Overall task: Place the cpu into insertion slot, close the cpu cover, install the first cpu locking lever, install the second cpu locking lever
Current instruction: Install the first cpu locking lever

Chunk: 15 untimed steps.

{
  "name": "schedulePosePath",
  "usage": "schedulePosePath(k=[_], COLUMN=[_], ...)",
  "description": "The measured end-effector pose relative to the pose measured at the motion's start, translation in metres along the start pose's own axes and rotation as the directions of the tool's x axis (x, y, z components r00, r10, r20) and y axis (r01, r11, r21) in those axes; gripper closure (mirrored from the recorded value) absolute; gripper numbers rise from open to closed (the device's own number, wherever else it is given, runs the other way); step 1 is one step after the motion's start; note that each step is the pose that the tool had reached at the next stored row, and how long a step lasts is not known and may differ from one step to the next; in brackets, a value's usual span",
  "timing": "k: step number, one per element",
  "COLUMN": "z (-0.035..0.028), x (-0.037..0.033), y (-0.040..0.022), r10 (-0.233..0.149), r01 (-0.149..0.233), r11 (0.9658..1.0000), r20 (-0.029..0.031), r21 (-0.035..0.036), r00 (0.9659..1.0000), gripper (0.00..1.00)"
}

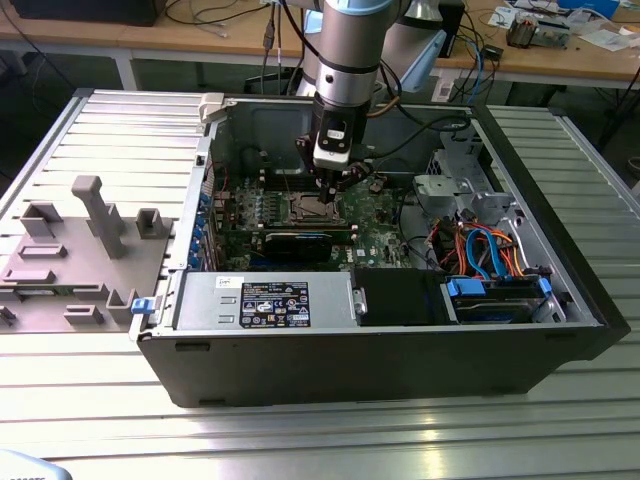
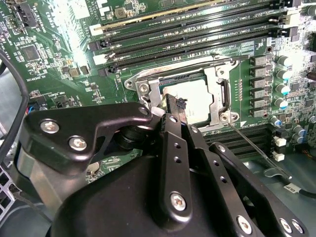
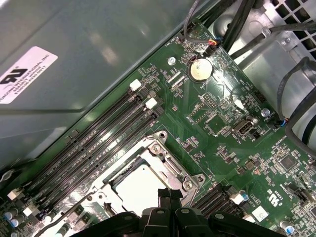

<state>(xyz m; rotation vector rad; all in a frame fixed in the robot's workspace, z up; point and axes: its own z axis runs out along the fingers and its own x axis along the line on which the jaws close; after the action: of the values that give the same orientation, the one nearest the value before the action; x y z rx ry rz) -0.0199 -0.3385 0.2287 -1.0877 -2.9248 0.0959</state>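
The pincer (image 2: 174, 106) stood clenched, its tips together at the rim of the insertion slot (image 2: 185, 101) and grasping nothing. The cpu (image 3: 137, 190) lay seated in that slot directly beneath the tips (pale top showing in both wrist views). The cpu cover (image 3: 170, 163) lay flat around it.

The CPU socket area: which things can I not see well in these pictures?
- The gripper fingertips, second wrist view: they stand in front of one edge of the cpu and the cpu cover, so contact cannot be judged.
- First wrist view: the gripper and the picture's edge cut off part of the cpu.
- Exterior view: the insertion slot is too small; the arm hides part of it.
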Motion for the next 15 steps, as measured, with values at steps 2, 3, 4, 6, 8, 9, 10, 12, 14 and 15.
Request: schedulePosePath(k=[2, 3, 4, 6, 8, 9, 10, 12, 14, 15], z=[0.0, 0.0, 0.0, 0.0, 0.0, 0.0, 0.0, 0.0, 0.0, 0.0], x=[0.0, 0.0, 0.0, 0.0, 0.0, 0.0, 0.0, 0.0, 0.0, 0.0], y=[0.0, 0.0, 0.0, 0.0, 0.0, 0.0, 0.0, 0.0, 0.0, 0.0], r10=[-0.002, -0.002, -0.004, -0.006, -0.008, -0.009, -0.01, -0.011, -0.013, -0.014], r01=[0.002, 0.002, 0.004, 0.006, 0.008, 0.009, 0.01, 0.011, 0.013, 0.014], r11=[1.0, 1.0, 1.0, 1.0, 1.0, 1.0, 1.0, 0.9999, 0.9999, 0.9999], r20=[0.0001, 0.0002, 0.0003, 0.0004, 0.0005, 0.0006, 0.0006, 0.0008, 0.0008, 0.0009], r21=[0.0, 0.0001, 0.0, 0.0, 0.0, 0.0, 0.0, -0.0001, -0.0001, 0.0], r00=[1.0, 1.0, 1.0, 1.0, 1.0, 1.0, 1.0, 0.9999, 0.9999, 0.9999], gripper=[0.89, 0.89, 0.89, 0.89, 0.89, 0.89, 0.89, 0.89, 0.89, 0.89])
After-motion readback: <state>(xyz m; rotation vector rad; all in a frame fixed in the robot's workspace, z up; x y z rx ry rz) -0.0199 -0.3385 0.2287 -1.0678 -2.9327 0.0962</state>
